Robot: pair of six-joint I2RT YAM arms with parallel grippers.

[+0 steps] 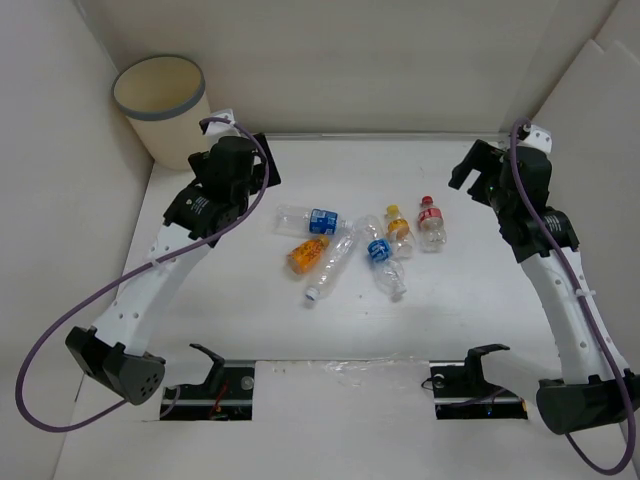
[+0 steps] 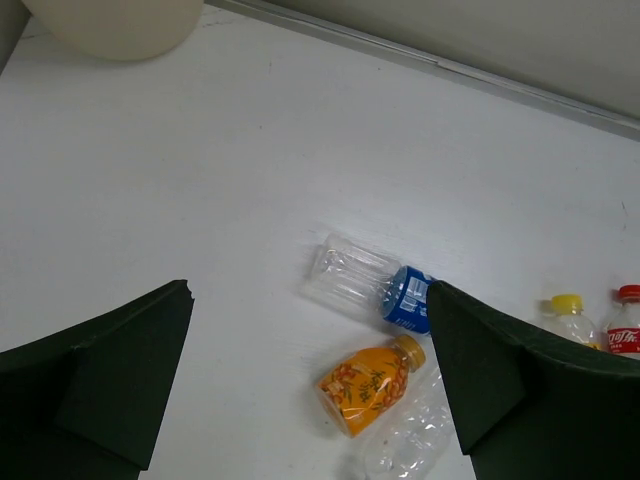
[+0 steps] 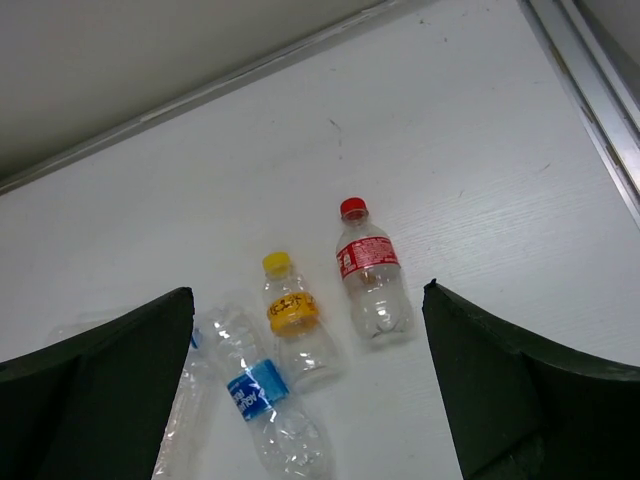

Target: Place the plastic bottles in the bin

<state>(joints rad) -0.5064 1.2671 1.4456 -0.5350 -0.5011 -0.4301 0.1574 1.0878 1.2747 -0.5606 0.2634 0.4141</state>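
Six plastic bottles (image 1: 378,251) lie clustered on the white table (image 1: 450,310) well right of the cream bin (image 1: 165,135) and nearer the arm bases, the left gripper (image 1: 255,175) hanging just right of that bin, the right gripper (image 1: 468,168) farthest from it.

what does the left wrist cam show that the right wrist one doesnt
Only the left wrist view: the bin, just its lower wall, the orange-filled bottle and a blue-labelled bottle lying beside it. Only the right wrist view: a second blue-labelled bottle. Both: the yellow-capped bottle and red-capped bottle, lying side by side.
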